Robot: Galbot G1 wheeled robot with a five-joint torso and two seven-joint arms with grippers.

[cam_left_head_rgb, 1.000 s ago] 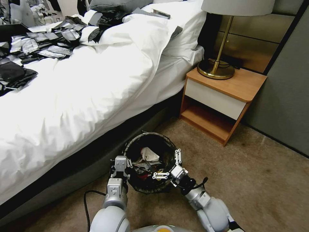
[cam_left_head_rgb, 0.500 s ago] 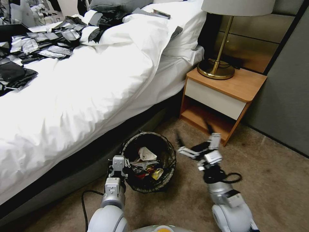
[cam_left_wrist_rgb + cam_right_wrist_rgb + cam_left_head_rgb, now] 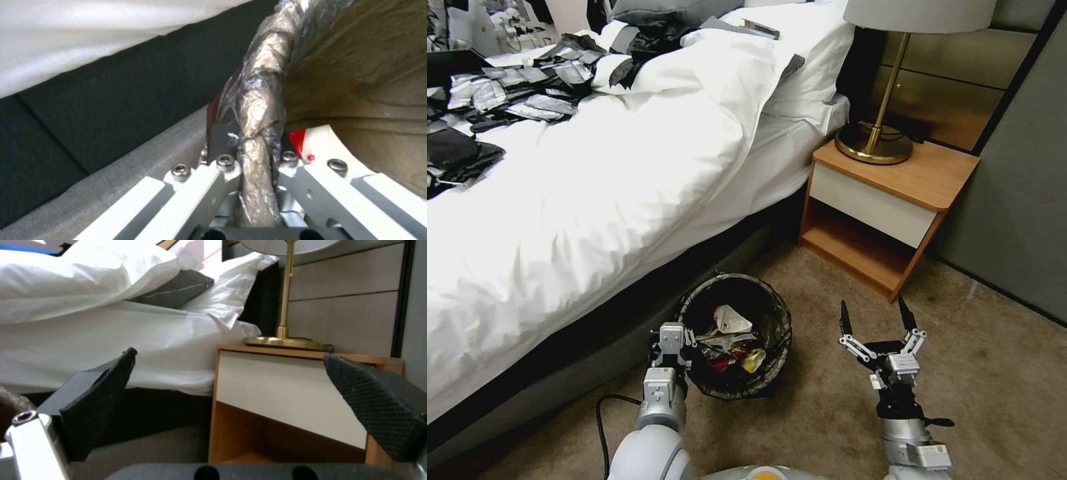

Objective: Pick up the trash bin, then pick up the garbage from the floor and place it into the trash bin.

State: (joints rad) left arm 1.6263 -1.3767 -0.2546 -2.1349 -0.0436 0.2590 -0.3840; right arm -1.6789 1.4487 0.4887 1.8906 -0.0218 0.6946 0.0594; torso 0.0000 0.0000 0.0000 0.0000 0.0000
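Room: bedroom corner; beige-grey short-pile carpet floor [image 3: 1000,373], bed with rumpled white duvet [image 3: 594,193] along the left, grey padded wall panel [image 3: 1014,200] on the right.
Bed top: scattered silver and black packets [image 3: 514,90] at the far left; dark bed base [image 3: 627,313] below the duvet edge.
Nightstand: wooden bedside table with white drawer front [image 3: 880,207] between bed and wall panel; open shelf beneath the drawer.
Lamp: brass-stemmed table lamp with white shade [image 3: 887,100], round base standing on the nightstand top; seen also in right wrist view [image 3: 285,306].
Trash bin: small round bin with dark brownish-black liner bag folded over its rim [image 3: 774,320], upright, just beside the bed base, near the robot's front.
Bin contents: garbage inside the bin: crumpled white piece [image 3: 728,319], red-and-white wrapper, yellow wrapper [image 3: 752,360]; lying at the bottom, partly overlapping.
Left gripper: [image 3: 671,347] at the bin's near-left rim; clenched on the liner-covered rim, one finger outside, one inside, per left wrist view [image 3: 253,150].
Right gripper: [image 3: 875,319] to the right of the bin, apart from it, above bare carpet; black-padded fingers [image 3: 102,396] spread wide, pointing toward the nightstand, nothing between them.
Cable: black cord [image 3: 602,420] looping on the carpet beside the left arm.
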